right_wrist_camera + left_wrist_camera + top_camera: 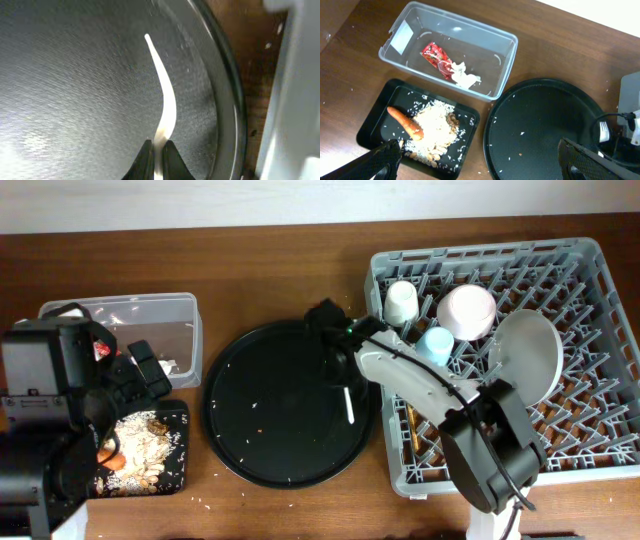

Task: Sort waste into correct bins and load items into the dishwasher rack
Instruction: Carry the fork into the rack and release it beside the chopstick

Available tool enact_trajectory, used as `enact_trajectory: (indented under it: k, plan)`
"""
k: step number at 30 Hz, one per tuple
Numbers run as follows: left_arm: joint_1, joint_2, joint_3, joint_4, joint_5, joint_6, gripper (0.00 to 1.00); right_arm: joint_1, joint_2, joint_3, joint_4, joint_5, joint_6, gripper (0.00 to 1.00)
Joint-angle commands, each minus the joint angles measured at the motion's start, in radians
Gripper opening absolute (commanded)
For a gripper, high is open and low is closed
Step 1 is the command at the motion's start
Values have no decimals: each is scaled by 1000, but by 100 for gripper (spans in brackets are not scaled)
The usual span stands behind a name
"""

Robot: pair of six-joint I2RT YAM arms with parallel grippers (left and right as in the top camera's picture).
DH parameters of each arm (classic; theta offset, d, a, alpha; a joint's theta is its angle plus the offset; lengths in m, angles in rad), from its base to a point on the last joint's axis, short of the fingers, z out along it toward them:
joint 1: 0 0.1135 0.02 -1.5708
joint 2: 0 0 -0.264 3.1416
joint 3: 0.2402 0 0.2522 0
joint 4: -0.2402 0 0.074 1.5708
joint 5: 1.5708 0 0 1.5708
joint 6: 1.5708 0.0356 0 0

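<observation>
My right gripper (158, 150) is shut on one end of the white plastic fork (165, 90), low over the right part of the round black tray (290, 400). From overhead the fork (349, 406) sticks out in front of the right gripper (336, 372). In the dishwasher rack (600, 330) sit a cream cup (401, 303), a light blue cup (434, 345), a pink-white bowl (467, 311), a pale plate (527, 355) and a chopstick (411, 430). My left gripper (482, 165) hangs open and holds nothing. The clear tub (506, 64) holds a red wrapper (436, 56) and tissue (465, 79). The black rectangular tray (375, 120) holds a carrot (405, 121) and food scraps (437, 125).
The rack's grey wall (295, 100) stands close to the right of the round tray's rim (225, 100), with a strip of wooden table between them. Rice grains are scattered over the round tray and the table in front of the black rectangular tray.
</observation>
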Motion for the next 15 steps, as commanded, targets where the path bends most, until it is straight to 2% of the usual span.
enact_trajectory:
  k: [1,5,9,11,15]
  plan:
    - [5,2,8,0,-10,12,99,-7,-80,76,-68,1,-42,4]
    - [5,2,8,0,-10,11,99,-91,-231,159,-220,5,-96,4]
    - [5,2,8,0,-10,12,99,-196,-252,139,-327,8,-152,4]
    - [5,2,8,0,-10,12,99,-227,-252,76,-309,10,-154,4]
    - [5,2,8,0,-10,12,99,-227,-241,-90,-146,18,-154,4]
